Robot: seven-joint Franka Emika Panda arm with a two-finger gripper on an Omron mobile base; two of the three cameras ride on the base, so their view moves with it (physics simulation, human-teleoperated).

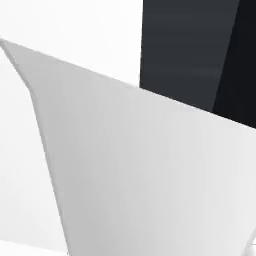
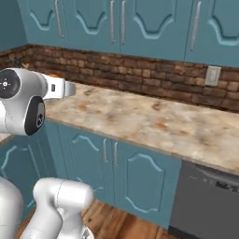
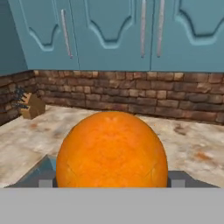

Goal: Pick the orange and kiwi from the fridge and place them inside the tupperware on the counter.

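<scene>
The orange (image 3: 112, 151), bright and round, looms close in the hand view, and my gripper (image 3: 111, 183) is shut on it, one grey fingertip (image 3: 46, 182) showing on each side. A teal patch of the lower cabinets peeks out by the fruit's lower left side. In the right base view my hand (image 2: 63, 88) reaches out from the left, above the left end of the beige counter (image 2: 154, 123). The fridge (image 1: 190, 50) appears in the left base view as a dark body behind its white door (image 1: 140, 175). The kiwi is out of view.
A wooden knife block (image 3: 28, 105) stands at the counter's back left corner against the brick wall (image 3: 131, 94). Teal upper cabinets (image 2: 140, 23) hang above the counter. A wall outlet (image 2: 213, 75) and a dark dishwasher front (image 2: 205, 200) lie to the right.
</scene>
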